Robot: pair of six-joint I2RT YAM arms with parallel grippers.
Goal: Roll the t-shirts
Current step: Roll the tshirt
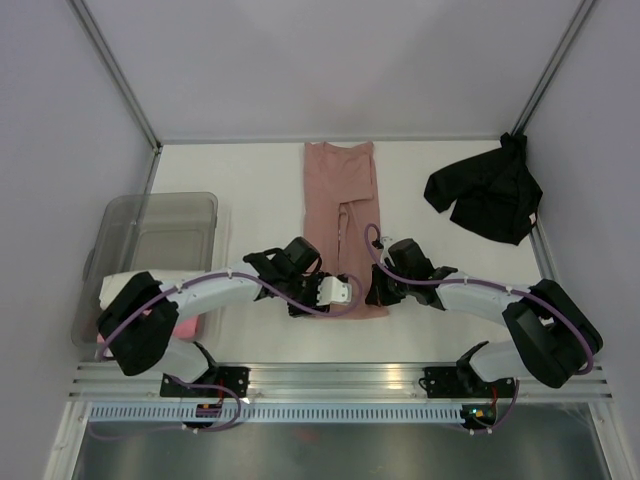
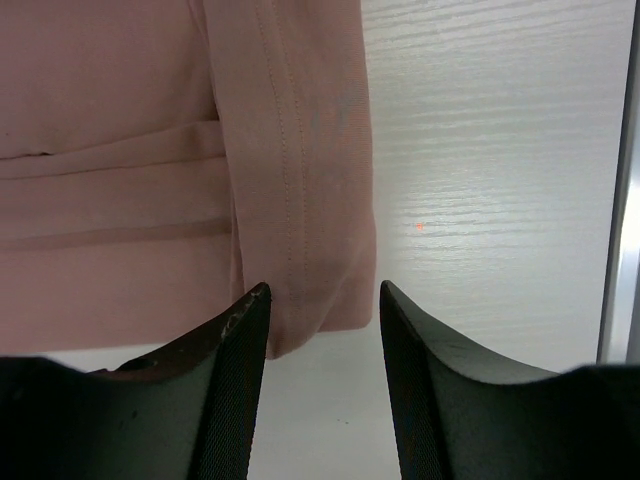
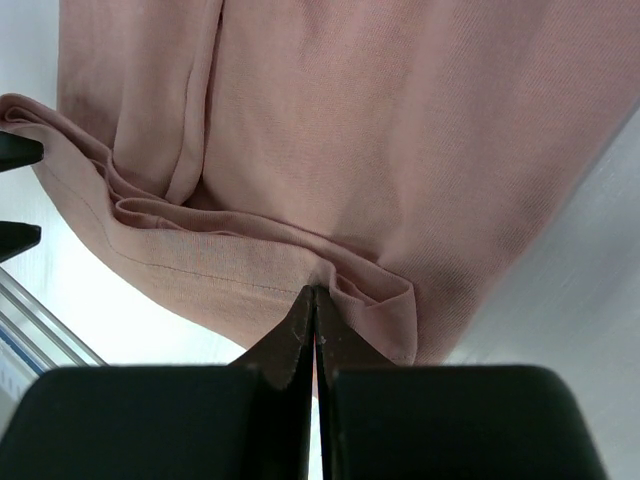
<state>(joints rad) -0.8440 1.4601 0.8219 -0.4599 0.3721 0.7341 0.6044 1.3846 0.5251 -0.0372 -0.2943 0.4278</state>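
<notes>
Your right hand (image 3: 316, 292) is clenching on the near hem of the salmon-pink t-shirt (image 3: 400, 130). Its fingers are pressing flat together, and a small ridge of cloth is bunching right at their tips. Your left hand (image 2: 325, 292) is standing released, with its fingers (image 2: 220, 380) parted. The shirt's near corner is lying just ahead of the gap between them, not gripped.

Seen from above, both hands are sitting side by side at the shirt's near end, the left over its left part and the right at its right edge. The shirt is lying folded into a long narrow strip in the middle of the desk (image 1: 250, 180), stretching away from you toward the far edge. The black t-shirt (image 1: 487, 195) is lying crumpled near the far right corner, well apart from the pink one. The translucent grey bin (image 1: 160, 198) is sitting at the left side of the desk, beside your left arm.
</notes>
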